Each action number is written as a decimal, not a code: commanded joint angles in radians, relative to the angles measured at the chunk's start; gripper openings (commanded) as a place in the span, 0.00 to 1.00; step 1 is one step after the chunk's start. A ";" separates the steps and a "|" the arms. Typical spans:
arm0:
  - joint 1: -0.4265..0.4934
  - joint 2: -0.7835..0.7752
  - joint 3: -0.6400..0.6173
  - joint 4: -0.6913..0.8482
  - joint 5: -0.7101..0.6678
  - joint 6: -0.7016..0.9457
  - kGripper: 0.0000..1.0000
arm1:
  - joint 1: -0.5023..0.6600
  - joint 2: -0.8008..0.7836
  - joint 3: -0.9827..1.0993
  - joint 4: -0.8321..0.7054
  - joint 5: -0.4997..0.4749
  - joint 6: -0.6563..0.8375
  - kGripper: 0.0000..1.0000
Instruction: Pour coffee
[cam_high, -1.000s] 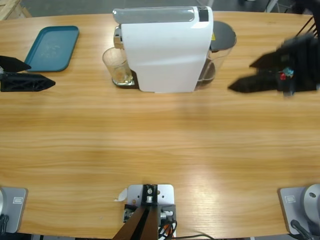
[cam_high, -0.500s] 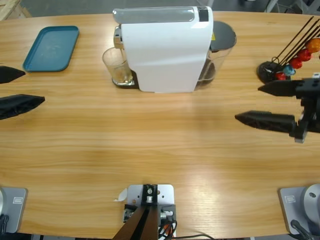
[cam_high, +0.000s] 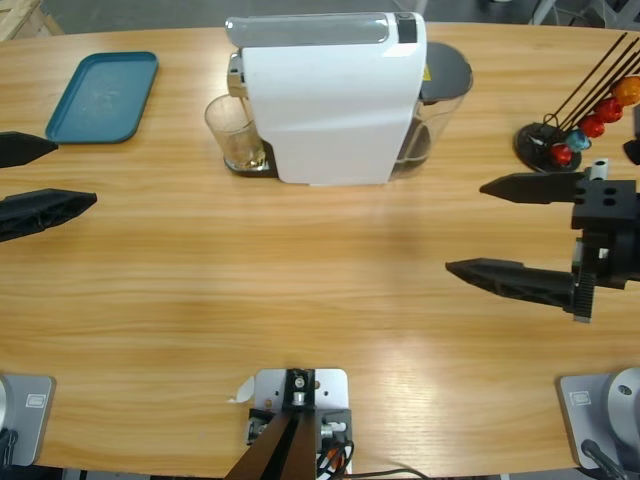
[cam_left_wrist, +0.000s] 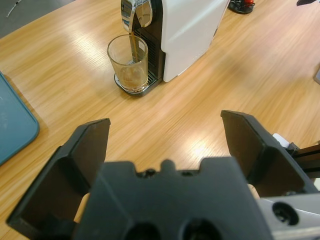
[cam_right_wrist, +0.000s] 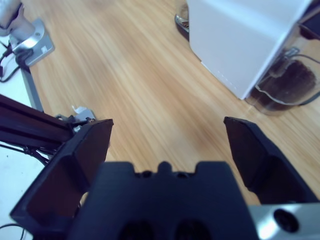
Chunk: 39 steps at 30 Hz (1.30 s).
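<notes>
Coffee (cam_left_wrist: 132, 79) lies shallow in a small clear glass (cam_high: 232, 133) on the drip tray under the spout of the white coffee machine (cam_high: 330, 100), a stream running into it. Glass looks light, smooth, breakable; take it round the middle, upright. Left gripper (cam_high: 30, 180) well clear of the machine's spout side, jaws spread, empty. Right gripper (cam_high: 520, 230) off its tank side, jaws wide, empty. Teal tray (cam_high: 103, 96) beyond the glass; capsule stand (cam_high: 560, 140) past the tank.

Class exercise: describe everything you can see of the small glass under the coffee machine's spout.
The glass is a small clear tumbler, upright on the drip tray at the white coffee machine's front. A thin brown stream runs from the metal spout into it, and a shallow layer of coffee lies at its bottom. Neither gripper touches it; only the tray does.
</notes>
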 joint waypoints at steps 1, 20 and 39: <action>-0.009 0.001 0.040 -0.011 -0.004 -0.015 0.96 | 0.012 -0.018 0.060 -0.023 0.009 -0.024 1.00; -0.009 -0.009 0.048 -0.009 0.082 -0.039 0.96 | 0.012 0.023 0.113 -0.117 -0.040 0.021 1.00; -0.009 0.001 0.048 -0.009 0.082 -0.044 0.96 | 0.012 0.046 0.113 -0.120 -0.043 0.027 1.00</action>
